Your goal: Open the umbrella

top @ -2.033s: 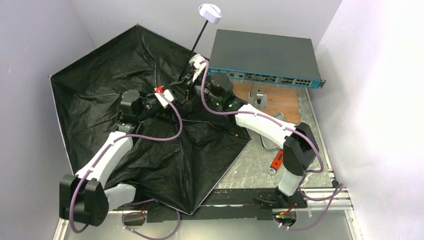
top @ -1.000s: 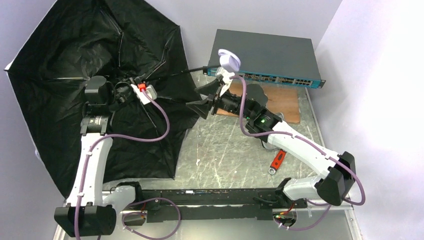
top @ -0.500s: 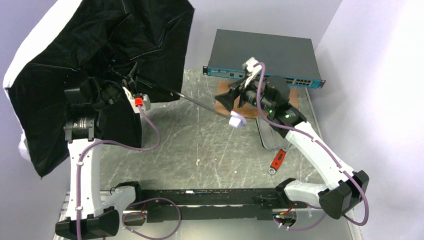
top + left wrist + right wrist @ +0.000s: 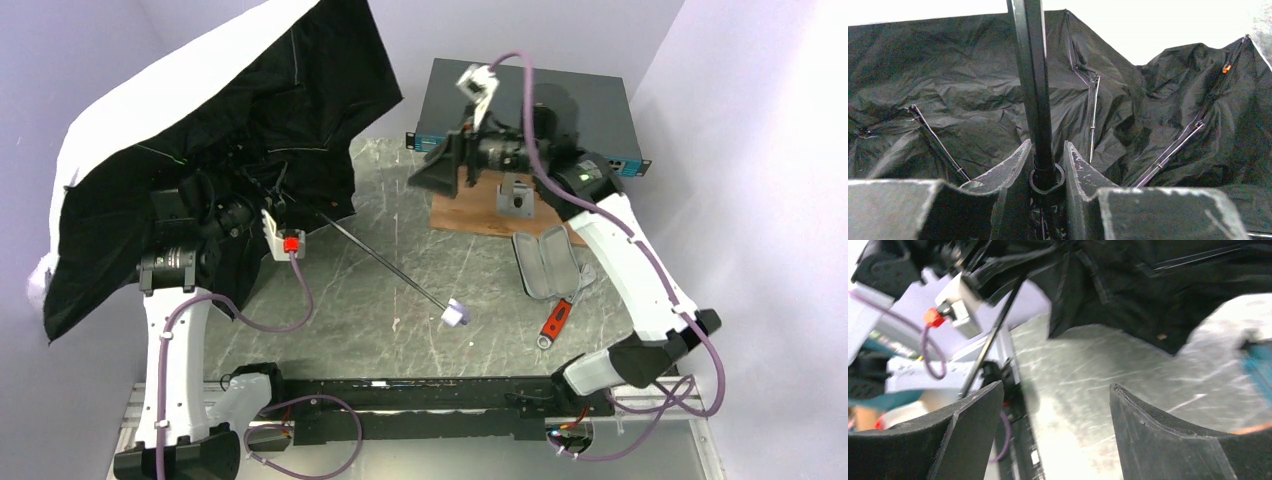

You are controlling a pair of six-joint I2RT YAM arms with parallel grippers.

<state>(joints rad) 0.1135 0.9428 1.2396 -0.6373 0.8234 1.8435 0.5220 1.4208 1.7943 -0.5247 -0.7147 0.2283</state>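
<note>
L gripper point(image 4: 1046, 148) is clamped on shaft point(image 4: 1034, 75) of umbrella point(image 4: 235, 120) (spread, tilted up); R gripper point(image 4: 1055, 386) is held wide, empty.

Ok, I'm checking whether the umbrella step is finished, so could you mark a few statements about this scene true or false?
1. The umbrella is spread open. True.
2. The left pincer is clamped on the shaft. True.
3. The right pincer holds the handle. False: it is open and empty, up by the box; the handle is well apart from it, over the table.
4. The grey case lies zipped shut. False: it lies open.
</note>
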